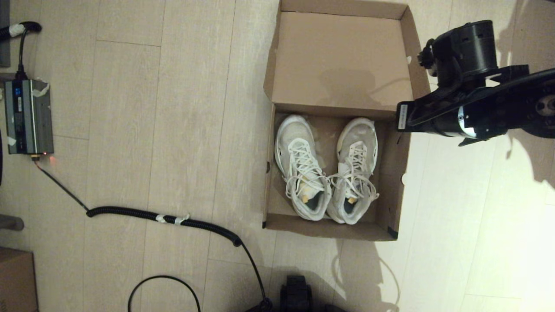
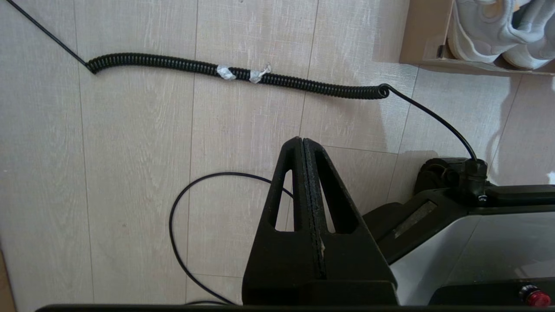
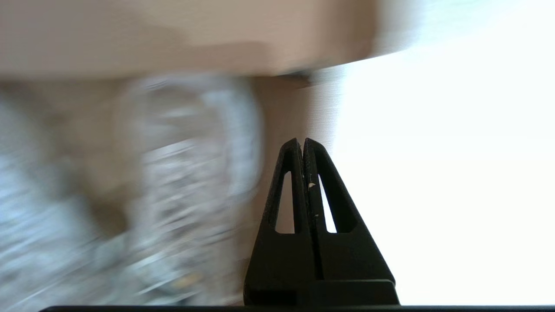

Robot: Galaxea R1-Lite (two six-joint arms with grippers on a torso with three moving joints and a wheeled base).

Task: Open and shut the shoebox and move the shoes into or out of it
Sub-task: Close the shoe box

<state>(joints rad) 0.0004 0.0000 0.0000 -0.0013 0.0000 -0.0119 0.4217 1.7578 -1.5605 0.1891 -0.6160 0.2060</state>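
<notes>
The shoebox [image 1: 269, 173] stands open on the floor, its lid [image 1: 342, 56] folded back flat on the far side. The shoes lie side by side inside it, toes toward the lid: one [image 1: 301, 167] on the left, the other [image 1: 354, 171] on the right. My right arm [image 1: 459, 117] hangs over the box's right wall. In the right wrist view the right gripper [image 3: 302, 141] is shut and empty, above that wall [image 3: 286, 112], with a blurred shoe [image 3: 190, 173] beside it. My left gripper [image 2: 302, 139] is shut and empty, high over the floor near my base, short of the box's near corner [image 2: 422, 39].
A coiled black cable [image 1: 164, 216] runs across the floor left of the box to a grey device [image 1: 28, 117]. A thin cable loop [image 2: 182, 225] lies by the left gripper. A darker carton [image 1: 15, 277] sits at the near left corner. My base [image 2: 477, 251] is close.
</notes>
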